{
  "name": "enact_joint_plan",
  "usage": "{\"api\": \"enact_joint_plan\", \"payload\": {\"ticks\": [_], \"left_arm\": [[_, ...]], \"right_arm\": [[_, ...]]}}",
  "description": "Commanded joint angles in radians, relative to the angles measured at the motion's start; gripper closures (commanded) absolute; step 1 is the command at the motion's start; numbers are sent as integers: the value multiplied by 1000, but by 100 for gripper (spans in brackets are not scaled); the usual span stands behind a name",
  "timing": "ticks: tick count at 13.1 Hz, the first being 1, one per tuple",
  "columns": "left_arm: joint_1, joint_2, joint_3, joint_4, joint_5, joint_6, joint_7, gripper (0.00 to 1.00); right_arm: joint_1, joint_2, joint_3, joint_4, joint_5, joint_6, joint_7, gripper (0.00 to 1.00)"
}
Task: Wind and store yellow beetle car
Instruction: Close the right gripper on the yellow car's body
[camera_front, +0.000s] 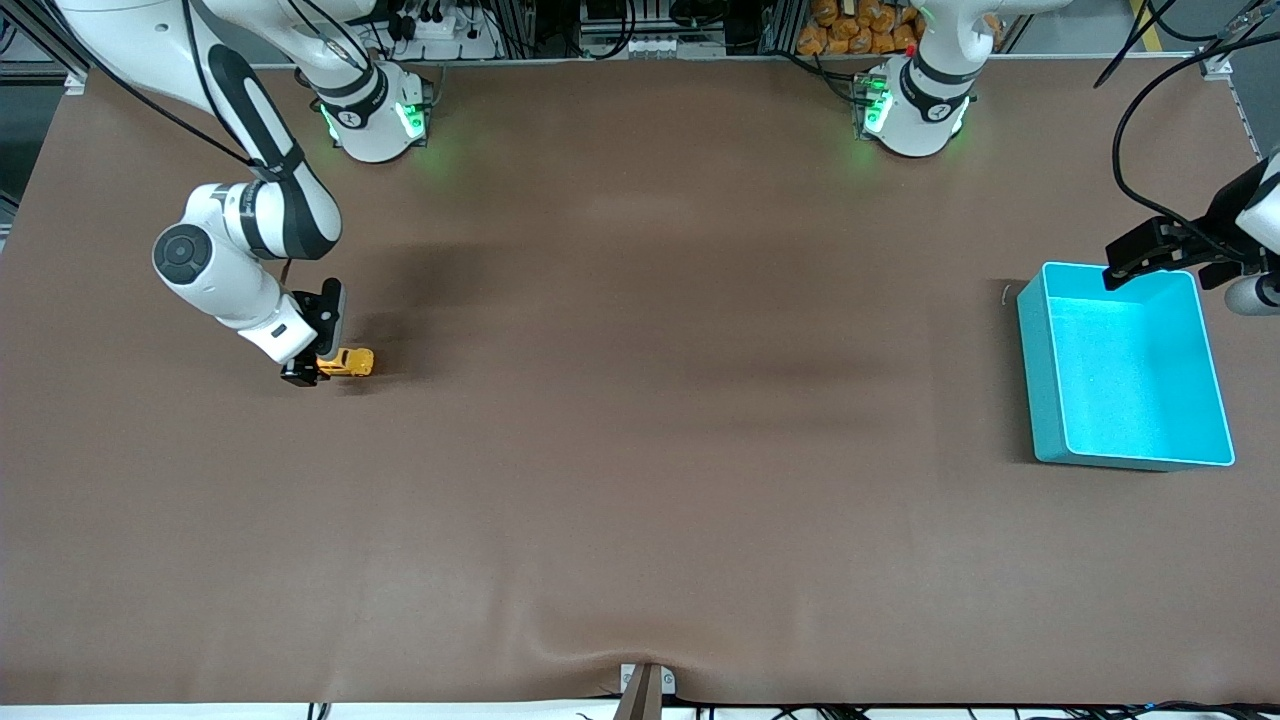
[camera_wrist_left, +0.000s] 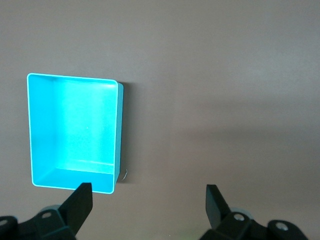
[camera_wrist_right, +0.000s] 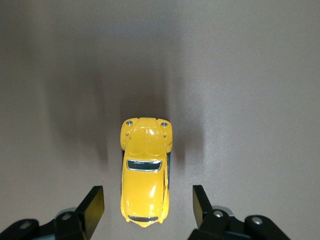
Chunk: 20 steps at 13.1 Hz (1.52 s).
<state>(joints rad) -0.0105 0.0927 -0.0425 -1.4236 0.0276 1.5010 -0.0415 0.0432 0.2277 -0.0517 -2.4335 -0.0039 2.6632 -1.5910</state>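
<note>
The yellow beetle car (camera_front: 347, 361) stands on the brown table toward the right arm's end. My right gripper (camera_front: 316, 345) is low over it and open. In the right wrist view the fingers (camera_wrist_right: 93, 206) stand on either side of one end of the car (camera_wrist_right: 145, 175) with gaps, not touching it. The turquoise bin (camera_front: 1040, 390) stands empty toward the left arm's end. My left gripper (camera_front: 1140, 262) hangs open and empty over the bin's edge farthest from the front camera. In the left wrist view the left gripper (camera_wrist_left: 148, 194) shows with the bin (camera_wrist_left: 75, 130) in front of it.
A small bent bit of wire (camera_front: 1006, 292) lies on the table beside the bin's corner; it also shows in the left wrist view (camera_wrist_left: 125, 174). A metal bracket (camera_front: 645, 690) sits at the table edge nearest the front camera, where the mat wrinkles.
</note>
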Motion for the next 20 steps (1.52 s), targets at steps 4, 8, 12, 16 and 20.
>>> {"api": "enact_joint_plan", "payload": {"ticks": [4,8,12,16,20], "left_arm": [[7,-19,-2,-24,-5,30,14,0],[14,-21,-2,-24,-5,30,23,0],[14,-21,-2,-26,18,28,25,0],[14,-22,-2,-28,18,28,25,0],[12,-22,-2,-28,18,28,25,0]], "right_arm": [[-14,33,9,-6,-19,41,15,25],[-13,41,13,-6,-19,44,43,31],[-11,51,26,-6,-19,53,43,42],[-2,68,33,-6,-19,53,43,60],[7,81,33,-4,-19,53,42,72]]}}
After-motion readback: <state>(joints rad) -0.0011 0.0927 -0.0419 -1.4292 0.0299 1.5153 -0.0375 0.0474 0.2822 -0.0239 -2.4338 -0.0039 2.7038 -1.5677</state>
